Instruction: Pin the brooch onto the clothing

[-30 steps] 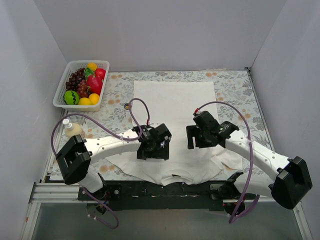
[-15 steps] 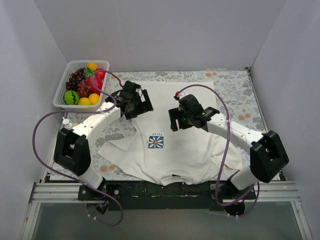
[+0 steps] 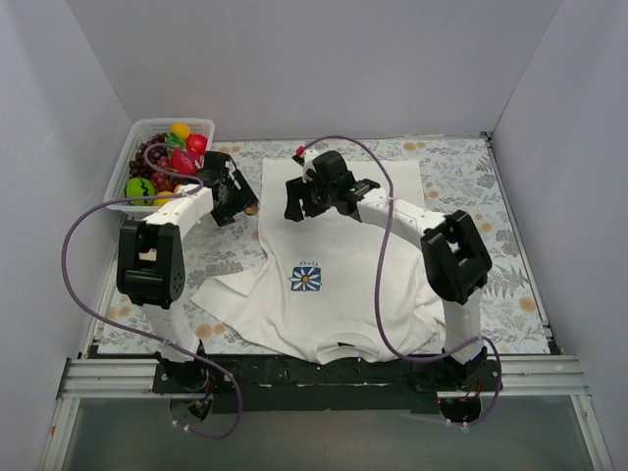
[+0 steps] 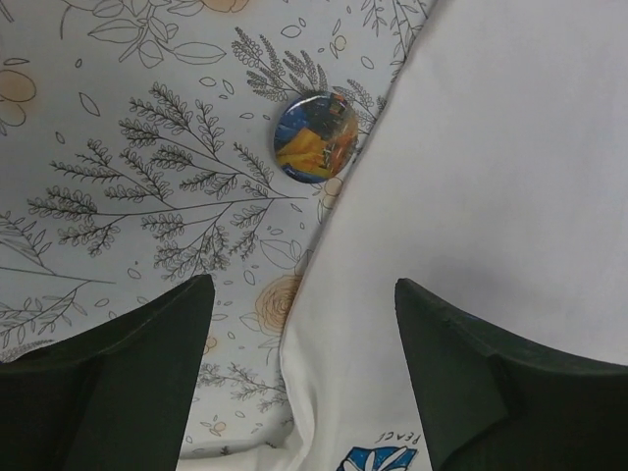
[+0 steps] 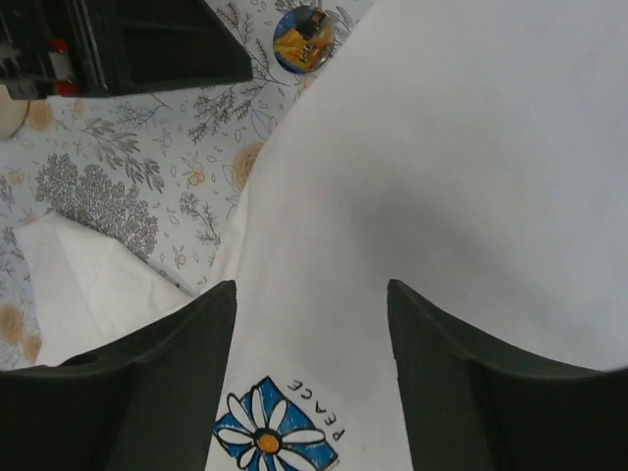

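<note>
The clothing [image 3: 343, 245] is a white T-shirt spread on the table, neck toward the arm bases, with its blue flower print [image 3: 306, 279] showing. The brooch [image 4: 315, 136], a small round blue and orange button, lies on the floral cloth just off the shirt's left edge [image 5: 302, 39], and shows as a small dark spot [image 3: 252, 207] from above. My left gripper [image 4: 301, 289] hovers open a little short of the brooch, over the shirt's edge, holding nothing [image 3: 238, 201]. My right gripper [image 5: 312, 287] is open and empty above the shirt's far half [image 3: 314, 204].
A white basket of toy fruit [image 3: 128, 182] stands at the far left corner, close behind the left arm. The floral tablecloth [image 3: 461, 177] covers the table. White walls close in on the left, back and right. Purple cables arch over both arms.
Both arms have swung from the near part of the shirt out to its far side, uncovering the flower print. The left gripper now sits by the brooch. Both jaws have narrowed a little.
</note>
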Controlling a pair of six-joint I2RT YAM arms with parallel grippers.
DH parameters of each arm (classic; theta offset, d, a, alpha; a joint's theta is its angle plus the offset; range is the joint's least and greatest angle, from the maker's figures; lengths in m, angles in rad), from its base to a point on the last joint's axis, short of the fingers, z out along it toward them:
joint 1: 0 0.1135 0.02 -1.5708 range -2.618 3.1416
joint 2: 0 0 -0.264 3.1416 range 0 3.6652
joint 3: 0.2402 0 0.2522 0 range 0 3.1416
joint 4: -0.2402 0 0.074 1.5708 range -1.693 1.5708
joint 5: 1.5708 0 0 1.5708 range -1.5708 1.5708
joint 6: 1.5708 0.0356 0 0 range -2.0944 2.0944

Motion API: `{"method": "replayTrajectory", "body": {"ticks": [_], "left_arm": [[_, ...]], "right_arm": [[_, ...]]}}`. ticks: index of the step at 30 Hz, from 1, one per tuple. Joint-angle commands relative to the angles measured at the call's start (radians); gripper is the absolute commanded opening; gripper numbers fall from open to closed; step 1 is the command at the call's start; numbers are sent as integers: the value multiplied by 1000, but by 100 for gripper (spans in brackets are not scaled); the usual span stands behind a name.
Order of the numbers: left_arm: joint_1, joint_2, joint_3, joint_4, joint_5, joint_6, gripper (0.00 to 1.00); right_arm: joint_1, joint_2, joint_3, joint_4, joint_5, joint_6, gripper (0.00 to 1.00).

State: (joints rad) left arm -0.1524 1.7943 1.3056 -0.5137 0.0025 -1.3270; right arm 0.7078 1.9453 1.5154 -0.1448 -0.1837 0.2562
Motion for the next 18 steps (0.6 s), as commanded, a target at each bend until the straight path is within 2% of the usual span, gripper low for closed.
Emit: {"method": "replayTrajectory", "body": {"ticks": [1,2,3,5,8,11,15,16,18], "left_arm": [[1,62,66,36,-19,35,72],[10,79,79,38,-16,40,72],[14,89,84,38,-22,38,72],[22,120,93,58,-29,46,71],[27,165,132,53,-45,61,70],[28,195,159,60,-53,71,66],[28,229,187,61,-56,80,58],[31,238,195,58,-58,80,50],[36,263,204,53,-44,81,44]], "right_arm": [[-10,159,215,44,-167,12,61],[-14,191,260,39,-190,35,50],[-16,220,296,39,-210,44,43],[-21,308,409,25,-252,60,35],[-30,395,509,19,-283,100,33],[-37,438,531,66,-307,143,15],[-41,489,563,93,-301,166,6],[-41,500,575,100,-300,175,4],[-44,530,604,106,-298,192,1]]}}
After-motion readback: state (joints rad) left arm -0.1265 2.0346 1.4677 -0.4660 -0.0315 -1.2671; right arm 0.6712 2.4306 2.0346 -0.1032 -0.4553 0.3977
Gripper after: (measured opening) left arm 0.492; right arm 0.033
